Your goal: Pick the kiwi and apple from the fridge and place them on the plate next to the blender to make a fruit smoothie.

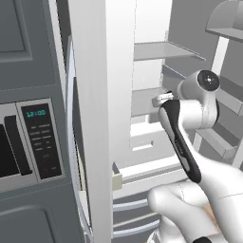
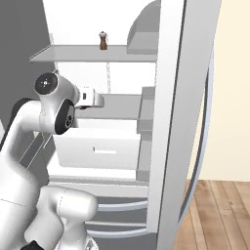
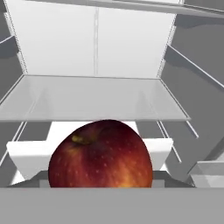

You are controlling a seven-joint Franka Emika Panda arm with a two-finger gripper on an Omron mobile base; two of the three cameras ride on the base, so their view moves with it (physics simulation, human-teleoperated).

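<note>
The apple [image 3: 100, 155] is filling the lower middle of the hand view, very near the camera. It is showing a dark red skin speckled with pale dots, warming to orange-yellow low on its right side, and a small olive patch at its upper left. Its bottom is hidden behind a flat grey band. Beyond it the fridge [image 2: 168, 122] is standing open, its white back wall and grey shelves stretching away, a white drawer sitting below the middle shelf. In the base views the tall grey fridge is showing its white interior, shelves and door bins.
</note>
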